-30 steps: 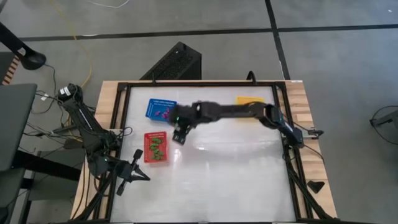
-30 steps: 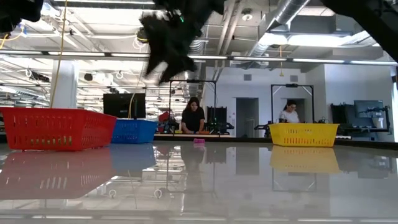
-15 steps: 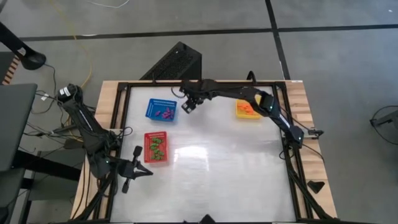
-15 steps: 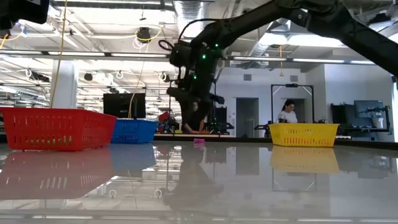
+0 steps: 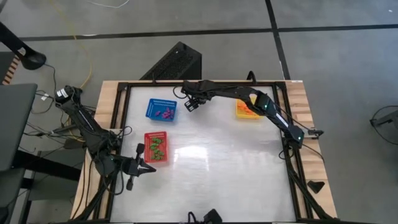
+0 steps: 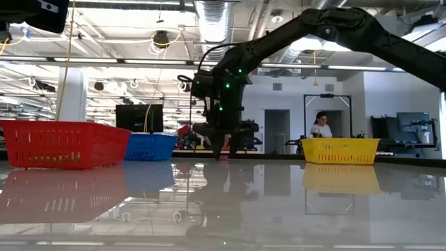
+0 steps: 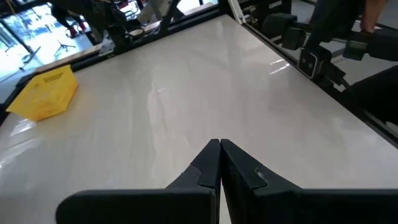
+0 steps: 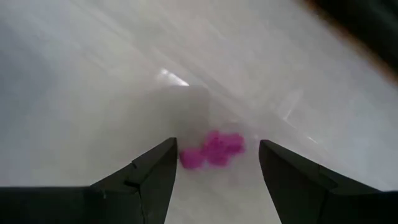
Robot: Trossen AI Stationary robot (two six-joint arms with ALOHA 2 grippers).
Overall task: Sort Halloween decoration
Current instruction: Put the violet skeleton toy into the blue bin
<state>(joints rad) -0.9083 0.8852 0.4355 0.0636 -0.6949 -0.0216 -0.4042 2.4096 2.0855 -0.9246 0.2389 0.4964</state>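
- Now the right gripper [image 8: 214, 163] hangs spread wide over a purple trinket [image 8: 212, 150], which lies loose on the table [image 5: 230, 168] between its fingers [image 8: 152, 171].
- Blue basket [image 5: 161, 109] sits just beside that trinket; red basket [image 5: 156, 147] lies in front of it.
- Left gripper [image 7: 220, 163], clenched empty, waits near the red basket.

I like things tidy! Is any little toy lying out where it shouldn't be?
Yes, one purple trinket lies loose on the bare table, outside every basket, near the far edge beside the blue basket. The right gripper hangs open over it. The left gripper waits shut at the table's left side.
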